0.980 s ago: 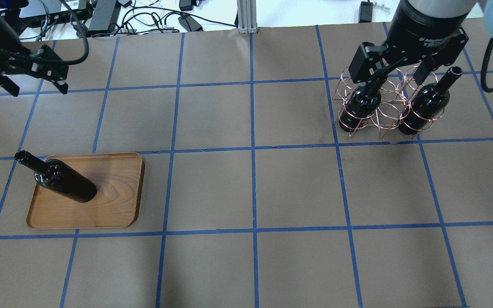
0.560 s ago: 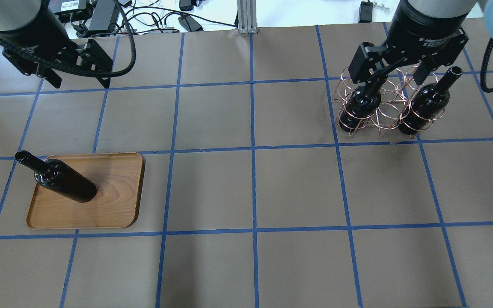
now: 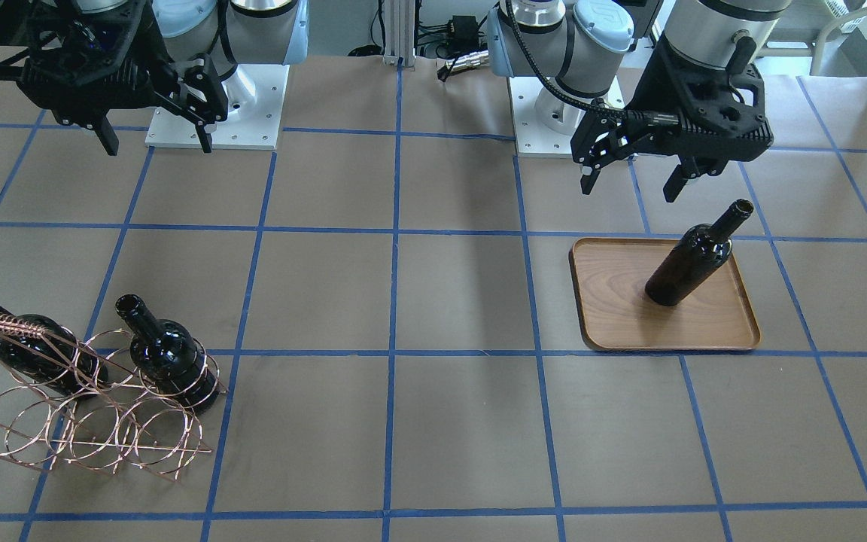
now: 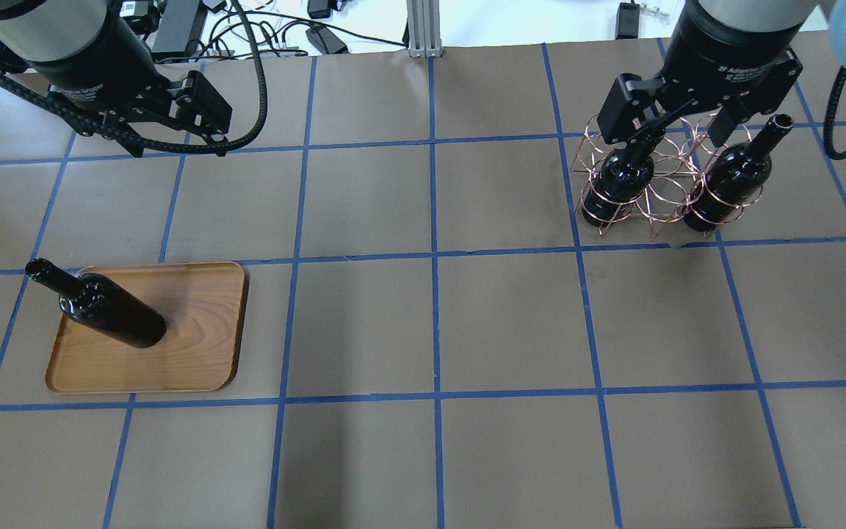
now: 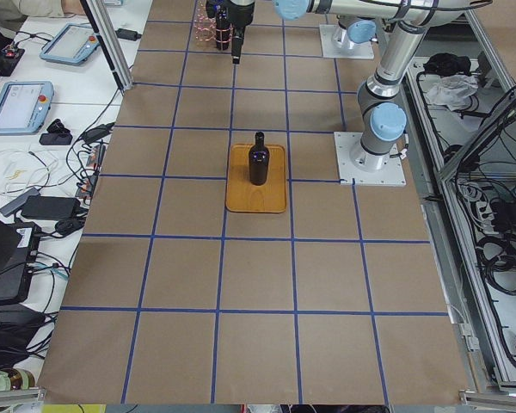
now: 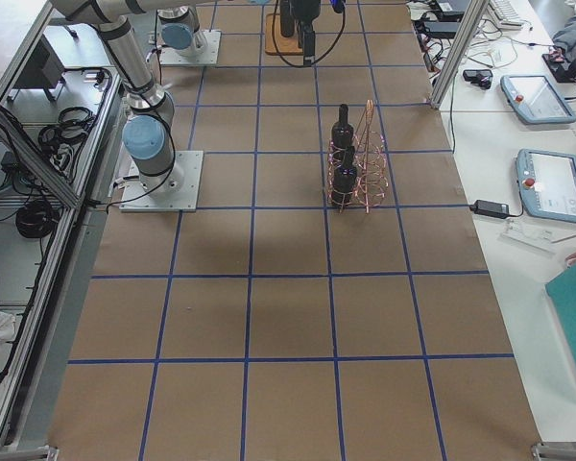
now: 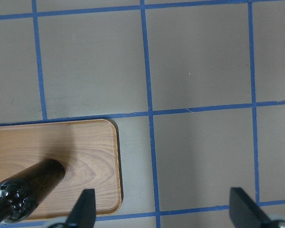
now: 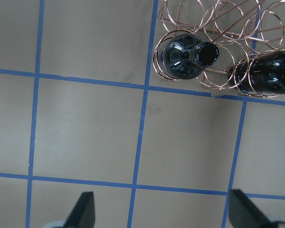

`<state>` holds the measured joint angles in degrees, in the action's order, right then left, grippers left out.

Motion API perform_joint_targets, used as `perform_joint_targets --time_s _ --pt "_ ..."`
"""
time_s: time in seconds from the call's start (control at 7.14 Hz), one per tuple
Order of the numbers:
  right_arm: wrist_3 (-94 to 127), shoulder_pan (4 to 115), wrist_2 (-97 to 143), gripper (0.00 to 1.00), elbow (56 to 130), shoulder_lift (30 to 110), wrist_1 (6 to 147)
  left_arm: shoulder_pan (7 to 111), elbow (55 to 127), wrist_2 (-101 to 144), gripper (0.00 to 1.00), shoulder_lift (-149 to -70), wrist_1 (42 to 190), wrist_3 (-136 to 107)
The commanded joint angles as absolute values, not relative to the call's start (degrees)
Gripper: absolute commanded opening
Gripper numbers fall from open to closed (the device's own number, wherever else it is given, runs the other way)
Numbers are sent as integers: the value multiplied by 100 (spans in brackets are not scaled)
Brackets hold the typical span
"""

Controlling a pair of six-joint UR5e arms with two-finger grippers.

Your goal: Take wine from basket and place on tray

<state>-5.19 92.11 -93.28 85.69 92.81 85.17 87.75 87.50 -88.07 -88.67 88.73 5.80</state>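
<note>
One wine bottle (image 4: 111, 316) stands upright in the middle of the wooden tray (image 4: 195, 345), also seen in the front view (image 3: 693, 260). The copper wire basket (image 4: 662, 187) holds two more bottles, one (image 4: 617, 180) at its left end and one (image 4: 735, 176) at its right; its middle slot is empty. My left gripper (image 4: 181, 147) is open and empty, high above the table beyond the tray; its wrist view shows the tray (image 7: 85, 142). My right gripper (image 4: 664, 136) is open and empty, high near the basket, whose bottle (image 8: 187, 54) sits at the top of its wrist view.
Brown table with a blue tape grid. Cables and electronics (image 4: 173, 29) and an aluminium post (image 4: 423, 29) lie past the far edge. The arms' base plates (image 3: 215, 105) sit on the robot's side. Tablets (image 6: 542, 96) lie on a side bench.
My left gripper has moved to the right in the overhead view, staying open and empty. The right gripper, the basket, the bottles and the tray have not moved.
</note>
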Motion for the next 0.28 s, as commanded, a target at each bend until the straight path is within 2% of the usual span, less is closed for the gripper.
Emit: perform_joint_targets --time_s 0.0,0.14 --pt "-519 9211 -9325 100 8569 9281 8517 8771 8763 -8798 100 -8859 8930 580" --pt "-519 9202 -9273 100 8569 9281 8551 8771 8754 -8807 100 -8859 8956 589"
